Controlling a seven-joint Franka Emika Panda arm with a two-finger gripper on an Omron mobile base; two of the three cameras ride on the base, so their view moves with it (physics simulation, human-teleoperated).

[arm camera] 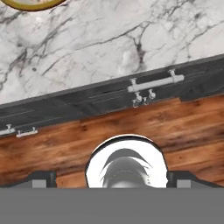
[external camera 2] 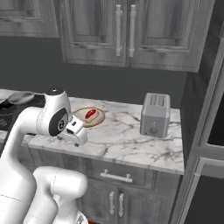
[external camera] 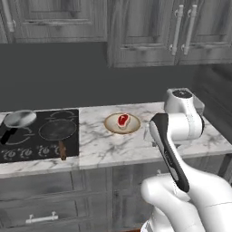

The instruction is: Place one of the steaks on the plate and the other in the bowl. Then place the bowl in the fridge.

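Observation:
The tan plate [external camera: 122, 123] sits on the marble counter just right of the stove, with the bright red steak [external camera: 123, 120] lying on it. From the other side, the plate [external camera 2: 89, 117] and red steak [external camera 2: 90, 113] lie just beyond my hand. A narrow dark brown piece [external camera: 63, 150] lies on the stove's front right corner; it is the handle of a dark pan. My gripper [arm camera: 113, 179] hangs open and empty over the counter's front edge, pointing down. The plate rim [arm camera: 30, 3] shows at the top. The bowl is out of view. The black fridge [external camera 2: 205, 87] stands at the right.
A silver pan [external camera: 19, 118] rests on the black stove [external camera: 41, 136] at the left. A grey toaster [external camera 2: 155, 114] stands on the counter [external camera 2: 122, 140] near the fridge. Grey wood cabinets hang above, and drawers with bar handles [arm camera: 155, 82] sit below the counter.

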